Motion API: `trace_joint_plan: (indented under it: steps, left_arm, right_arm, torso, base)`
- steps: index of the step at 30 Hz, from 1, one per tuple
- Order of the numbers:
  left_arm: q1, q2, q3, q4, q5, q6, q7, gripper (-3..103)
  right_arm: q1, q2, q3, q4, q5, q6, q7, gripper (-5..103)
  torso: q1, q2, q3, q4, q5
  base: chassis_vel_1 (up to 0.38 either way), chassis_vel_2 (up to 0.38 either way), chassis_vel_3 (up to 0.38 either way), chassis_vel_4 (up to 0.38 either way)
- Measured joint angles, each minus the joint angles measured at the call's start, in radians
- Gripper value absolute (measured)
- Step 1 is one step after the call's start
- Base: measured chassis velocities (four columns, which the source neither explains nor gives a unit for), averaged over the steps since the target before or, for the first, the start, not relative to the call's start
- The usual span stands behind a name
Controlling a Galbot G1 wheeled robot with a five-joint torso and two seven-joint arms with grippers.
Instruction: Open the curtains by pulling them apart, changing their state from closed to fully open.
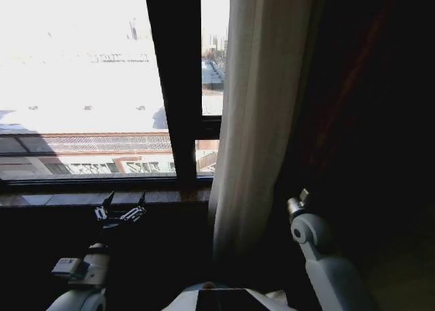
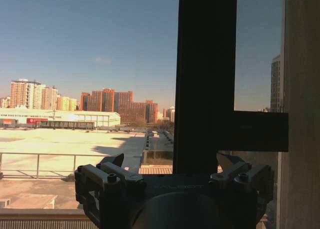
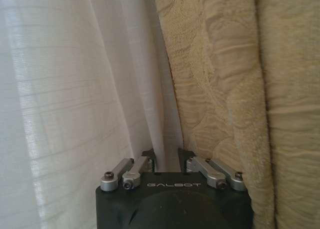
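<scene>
One sheer white curtain (image 1: 262, 121) hangs bunched in long pleats just right of the black window-frame bar (image 1: 178, 80); the glass to the left is bare. In the right wrist view, my right gripper (image 3: 167, 156) has its fingers close together with a fold of the curtain (image 3: 90, 89) running down between them. My right arm (image 1: 309, 229) reaches up beside the curtain's lower part. Low before the sill, my left gripper (image 1: 124, 206) stands open with nothing in it. The left wrist view shows that gripper (image 2: 172, 164) facing the frame bar (image 2: 205, 79), the curtain's edge (image 2: 302, 114) off to one side.
A heavy beige patterned drape (image 3: 240, 89) hangs right against the sheer fabric; it looks dark in the head view (image 1: 360, 121). A brown window sill (image 1: 102, 197) runs under the glass. Rooftops and buildings (image 2: 100, 104) lie outside.
</scene>
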Motion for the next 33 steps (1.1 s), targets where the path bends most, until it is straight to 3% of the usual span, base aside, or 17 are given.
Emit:
trace_joint_plan:
  steps: [1,2,5,7,10,11,12,14,16,17,20,21,23,33]
  left_arm:
    - [-0.001,0.000,0.000,0.001,0.000,0.000,0.000,100]
    - [-0.001,0.000,0.001,0.001,0.000,0.000,0.000,100]
    - [-0.002,-0.001,0.002,0.001,0.000,0.000,0.000,100]
    - [-0.003,-0.001,0.002,0.002,0.000,0.000,0.000,100]
    - [-0.004,-0.001,0.001,0.004,0.000,0.000,0.000,100]
    - [-0.004,-0.001,0.001,0.004,0.000,0.000,0.000,100]
    - [-0.004,-0.001,0.001,0.004,0.000,0.000,0.000,100]
    - [-0.006,-0.003,0.001,0.005,0.000,0.000,0.000,100]
    - [-0.006,-0.003,0.001,0.006,0.000,0.000,0.000,100]
    - [-0.007,-0.003,0.002,0.006,0.000,0.000,0.000,100]
    - [-0.008,-0.003,0.000,0.007,-0.001,0.000,0.000,100]
    - [-0.008,-0.003,-0.002,0.007,-0.002,0.000,0.000,100]
    - [-0.008,0.000,-0.007,0.009,-0.007,0.000,-0.001,100]
    - [-0.021,0.000,-0.009,0.017,-0.013,0.004,-0.004,100]
  right_arm:
    - [-0.002,0.000,0.000,0.000,0.000,-0.001,0.000,25]
    - [-0.007,-0.001,0.000,0.004,0.000,-0.002,0.001,37]
    - [-0.016,-0.005,0.001,0.015,0.000,-0.004,0.001,37]
    - [-0.043,-0.013,0.003,0.046,0.002,-0.009,0.001,58]
    - [-0.071,-0.017,0.003,0.079,0.004,-0.014,0.001,58]
    - [-0.084,-0.017,0.003,0.096,0.004,-0.017,0.002,69]
    - [-0.084,-0.017,0.003,0.096,0.004,-0.017,0.002,69]
    - [-0.123,-0.012,-0.003,0.154,0.004,-0.035,0.019,80]
    - [-0.133,-0.010,-0.005,0.168,0.004,-0.043,0.025,80]
    - [-0.160,-0.005,-0.011,0.206,0.004,-0.056,0.042,90]
    - [-0.191,0.000,-0.014,0.239,0.004,-0.063,0.050,90]
    - [-0.218,0.001,-0.014,0.263,0.004,-0.067,0.053,99]
    - [-0.261,0.004,-0.011,0.305,0.003,-0.071,0.061,100]
    - [-0.274,0.013,-0.012,0.350,-0.033,-0.054,0.075,100]
  torso:
    - [0.000,0.000,0.000,0.0001,0.0003]
    - [0.000,0.000,0.000,0.0000,0.0010]
    - [0.000,0.000,0.000,0.0000,0.0009]
    - [0.000,0.000,0.000,0.0000,0.0004]
    - [0.000,0.000,0.000,-0.0001,-0.0003]
    - [0.000,0.000,0.000,0.0003,-0.0001]
    - [0.000,0.000,0.000,0.0003,-0.0001]
    - [0.000,0.000,0.000,0.0001,0.0001]
    - [0.000,0.000,0.000,0.0001,0.0003]
    - [0.000,0.000,0.000,0.0000,0.0005]
    - [0.000,0.000,0.000,0.0000,0.0003]
    - [0.000,0.000,0.000,0.0000,0.0003]
    - [0.000,0.000,0.000,-0.0001,0.0000]
    - [0.000,0.000,0.000,0.0001,0.0002]
  base:
    - [0.000,0.000,0.000,0.000]
    - [0.000,0.000,0.000,0.000]
    - [0.000,0.000,0.000,0.000]
    - [0.000,0.000,0.000,0.000]
    - [0.000,0.000,0.000,0.000]
    - [0.000,0.000,0.000,0.000]
    - [0.000,0.000,0.000,0.000]
    - [0.000,0.000,0.000,0.000]
    - [0.000,0.000,0.000,0.000]
    - [0.000,0.000,0.000,0.000]
    - [0.000,0.000,0.000,0.000]
    - [0.000,0.000,0.000,0.000]
    - [0.000,0.000,0.000,0.000]
    - [0.000,0.000,0.000,0.000]
